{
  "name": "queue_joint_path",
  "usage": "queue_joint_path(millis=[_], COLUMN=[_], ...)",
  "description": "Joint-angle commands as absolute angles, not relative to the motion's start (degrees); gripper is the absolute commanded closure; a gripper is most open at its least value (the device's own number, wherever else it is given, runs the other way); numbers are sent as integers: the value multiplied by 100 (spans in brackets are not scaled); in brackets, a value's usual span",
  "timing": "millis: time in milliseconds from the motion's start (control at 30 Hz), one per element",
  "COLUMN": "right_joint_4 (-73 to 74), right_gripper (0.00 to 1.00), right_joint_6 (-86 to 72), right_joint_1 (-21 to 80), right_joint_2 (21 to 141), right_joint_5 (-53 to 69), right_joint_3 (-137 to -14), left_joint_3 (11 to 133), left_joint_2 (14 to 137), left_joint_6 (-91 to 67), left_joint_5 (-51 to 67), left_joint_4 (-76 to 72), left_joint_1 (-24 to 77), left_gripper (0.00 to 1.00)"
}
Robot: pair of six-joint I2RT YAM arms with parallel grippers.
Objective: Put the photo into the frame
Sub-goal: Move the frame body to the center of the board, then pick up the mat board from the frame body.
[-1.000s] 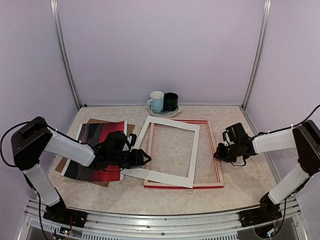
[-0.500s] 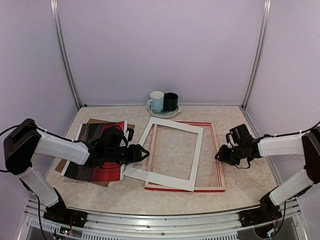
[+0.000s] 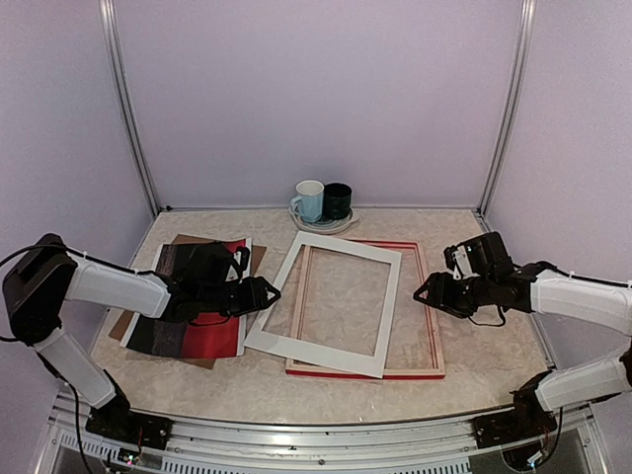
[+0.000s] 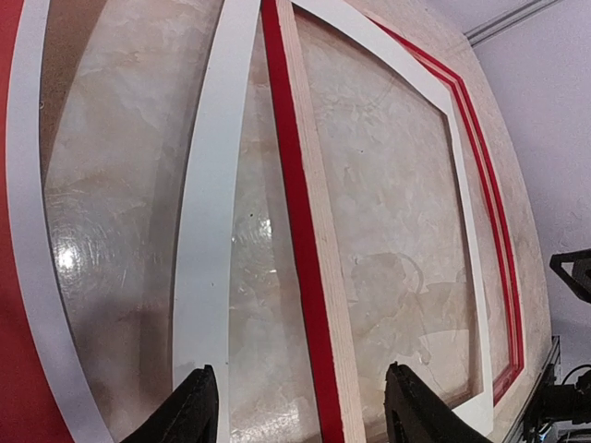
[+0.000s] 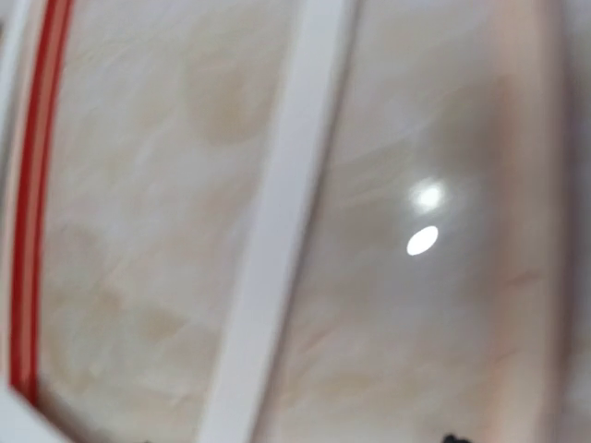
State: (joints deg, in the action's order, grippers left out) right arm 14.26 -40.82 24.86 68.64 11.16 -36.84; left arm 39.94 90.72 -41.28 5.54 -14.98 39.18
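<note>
Red-edged wood: finding the frame [image 3: 410, 370] lying flat centre-right on the table [image 3: 474, 355], side rails running near-to-far, barely skewed. Seeing white mat [image 3: 346, 243] lying askew over its left half. Finding the photo [image 3: 212, 341] lying flat at left on brown board [image 3: 116, 328], long axis near-to-far, far end leaning right; picture's top unclear. Noting left gripper [image 3: 269, 293] hovering just past its right edge, jaws spread, empty. Noting right gripper [image 3: 425, 293] hanging beside the frame's right rail; jaws opening, empty.

The white-and-black left arm [image 3: 109, 286] rises from its base at seven o'clock, folds at the elbow and stretches low toward three o'clock, with the fingers of its black two-finger left gripper [image 3: 269, 293] spread apart. The matching right arm [image 3: 583, 296] reaches low toward nine o'clock; the jaws of its black right gripper [image 3: 423, 293] are opening
</note>
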Motion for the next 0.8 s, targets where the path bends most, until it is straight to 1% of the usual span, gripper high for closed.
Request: queue_joint_path(millis=[0,200,333,533,767], right_joint_4=[1363,946,699,331,127], right_gripper=[33,31,30,29,29], right_joint_6=[-4520,-5037,-5318,-5563,-5705], right_joint_1=[3052,3726,3996,4248,4315], right_joint_2=[6838,7064,7251,7575,7697], right_joint_5=[1550,1724,1769,1924,2022], right_joint_3=[-3616,-3499,-3385,-3216,-3059], left_joint_3=[4045,3950,3882,3788,3698], left_joint_2=[9260,9325,9329,9327,9360], left_joint_6=[-4029,-4056,-4080,-4160,-4243], left_joint_5=[587,577,612,673,710], left_joint_4=[-1569,-1629,-1688,-1809,-1936], left_joint_1=[3910,3911,3918,4010,4152], left_gripper=[39,39,39,39,39])
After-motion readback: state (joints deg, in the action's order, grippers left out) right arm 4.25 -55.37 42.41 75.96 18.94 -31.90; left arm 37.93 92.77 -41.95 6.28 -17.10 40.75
